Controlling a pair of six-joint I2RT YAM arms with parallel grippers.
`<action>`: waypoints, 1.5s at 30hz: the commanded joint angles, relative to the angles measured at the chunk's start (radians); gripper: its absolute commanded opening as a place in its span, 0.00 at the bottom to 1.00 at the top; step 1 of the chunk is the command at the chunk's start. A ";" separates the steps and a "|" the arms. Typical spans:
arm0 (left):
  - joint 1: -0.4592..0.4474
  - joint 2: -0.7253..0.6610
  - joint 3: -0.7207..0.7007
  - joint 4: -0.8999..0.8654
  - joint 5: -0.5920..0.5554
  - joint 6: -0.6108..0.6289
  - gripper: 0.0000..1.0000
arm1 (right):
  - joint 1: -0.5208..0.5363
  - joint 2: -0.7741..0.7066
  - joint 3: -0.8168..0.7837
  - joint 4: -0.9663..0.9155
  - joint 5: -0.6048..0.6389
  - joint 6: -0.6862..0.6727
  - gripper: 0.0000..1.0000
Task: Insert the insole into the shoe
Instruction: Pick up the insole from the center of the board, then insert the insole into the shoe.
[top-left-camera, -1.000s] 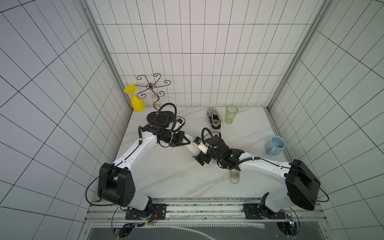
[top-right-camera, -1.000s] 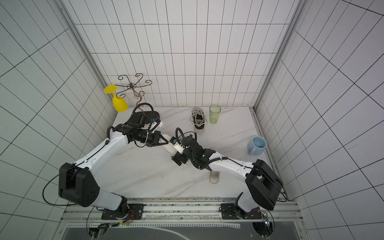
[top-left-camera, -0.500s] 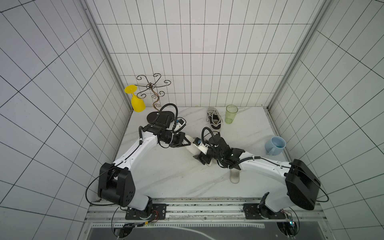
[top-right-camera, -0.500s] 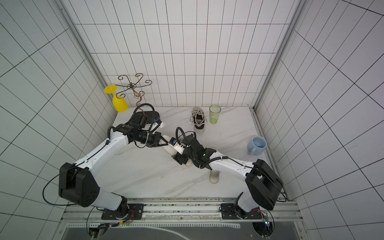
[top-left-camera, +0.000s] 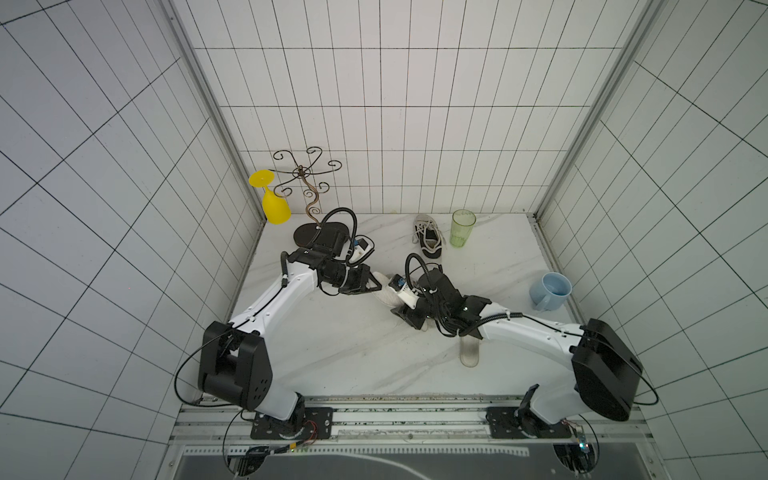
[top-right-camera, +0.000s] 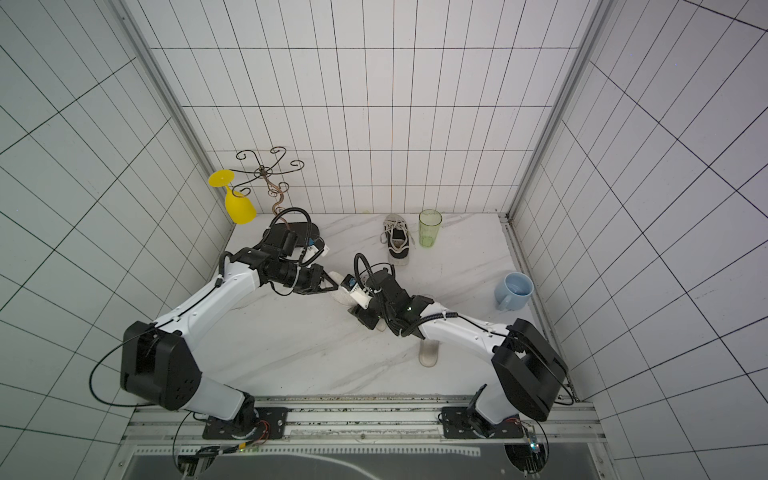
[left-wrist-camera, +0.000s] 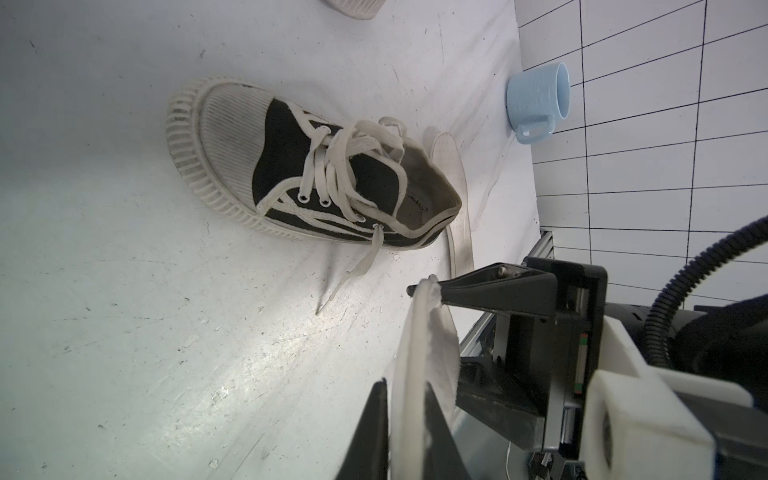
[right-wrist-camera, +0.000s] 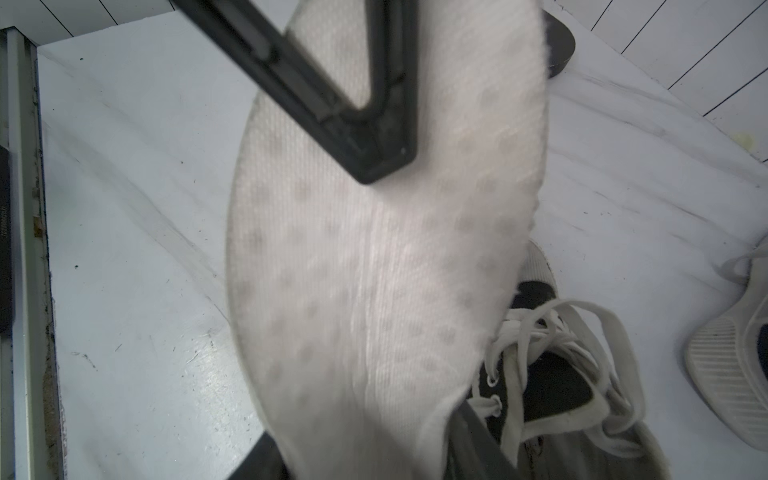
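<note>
**Tabletop tally**

Two shoes: the back shoe (top-left-camera: 428, 243) and the near shoe (left-wrist-camera: 316, 174). Two insoles: the lifted insole (right-wrist-camera: 374, 270) and the loose insole (top-left-camera: 469, 353) (a cropped pale scrap (left-wrist-camera: 353, 5) is left uncounted). One green tumbler (top-left-camera: 462, 228), one blue mug (top-left-camera: 550, 291), one yellow goblet (top-left-camera: 275, 208), one wire rack (top-left-camera: 300, 170).

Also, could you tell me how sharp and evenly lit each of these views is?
Right wrist view: the insole looms close, soft and out of focus. Left wrist view: the shoe is sharp, with glare on the table. Both top views: even light, wide-angle stretch in the wall tiles.
</note>
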 joint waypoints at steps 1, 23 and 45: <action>-0.003 0.002 -0.011 0.057 0.005 0.000 0.33 | -0.015 -0.030 0.034 -0.050 0.010 0.021 0.45; -0.299 0.035 0.024 0.245 -0.676 -0.065 0.53 | -0.361 -0.061 0.369 -0.711 0.209 0.213 0.37; -0.521 0.450 0.356 0.040 -1.032 -0.074 0.36 | -0.502 -0.125 0.293 -0.752 0.167 0.296 0.37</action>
